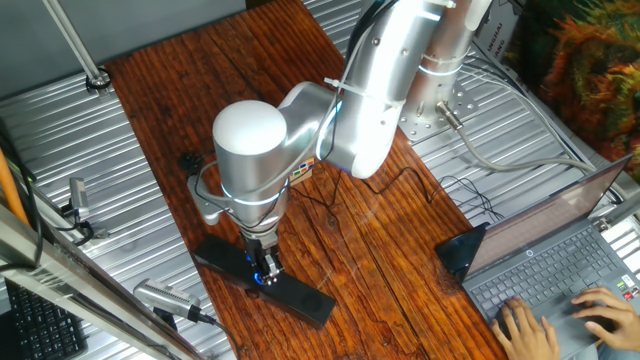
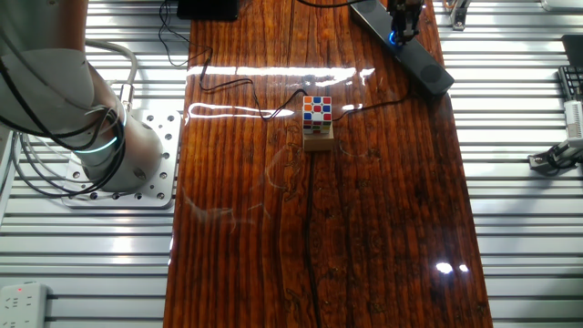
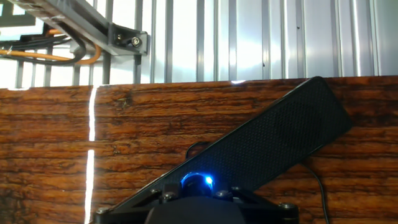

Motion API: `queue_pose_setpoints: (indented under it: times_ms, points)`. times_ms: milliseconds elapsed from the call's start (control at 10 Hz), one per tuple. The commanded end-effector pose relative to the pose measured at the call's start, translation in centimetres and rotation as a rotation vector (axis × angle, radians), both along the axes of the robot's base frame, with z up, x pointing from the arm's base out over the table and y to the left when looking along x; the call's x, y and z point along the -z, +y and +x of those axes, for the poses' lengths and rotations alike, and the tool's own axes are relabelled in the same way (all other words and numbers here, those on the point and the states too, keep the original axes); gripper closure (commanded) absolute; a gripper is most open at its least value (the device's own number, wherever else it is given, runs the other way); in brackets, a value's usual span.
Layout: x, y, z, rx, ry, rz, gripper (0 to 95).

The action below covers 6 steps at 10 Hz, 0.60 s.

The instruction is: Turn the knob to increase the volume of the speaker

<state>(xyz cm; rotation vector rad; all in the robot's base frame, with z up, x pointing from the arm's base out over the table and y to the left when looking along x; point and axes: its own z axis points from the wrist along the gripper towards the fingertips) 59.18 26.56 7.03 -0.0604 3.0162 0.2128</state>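
The speaker [image 1: 300,296] is a long, slim black bar lying aslant near the wooden table's edge; it also shows in the other fixed view as the speaker [image 2: 421,60] and in the hand view as the speaker [image 3: 280,134]. At its middle glows the knob [image 3: 196,182], a small dial with a blue ring, its lower half hidden by my hand. My gripper [image 1: 264,268] comes straight down onto the knob [image 1: 262,279], with a dark finger close against each side of it. In the other fixed view the gripper [image 2: 401,23] stands over the blue glow of the knob [image 2: 393,38].
A coloured puzzle cube [image 2: 317,111] sits on a small wooden block mid-table, with thin black cables [image 2: 264,111] running past it. An open laptop [image 1: 560,250] with a person's hands [image 1: 560,318] on it is at the table's right side. Ribbed metal [image 3: 249,37] borders the wood behind the speaker.
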Motion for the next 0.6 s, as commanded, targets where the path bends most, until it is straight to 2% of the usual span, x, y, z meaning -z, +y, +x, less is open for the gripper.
queue_pose_setpoints:
  times_ms: [100, 400, 600]
  points:
    - [0.02, -0.01, 0.01, -0.005, -0.010, -0.004, 57.0]
    - [0.03, -0.01, 0.01, -0.017, -0.019, -0.001, 57.0]
    - [0.04, -0.01, 0.01, -0.032, -0.014, -0.018, 57.0]
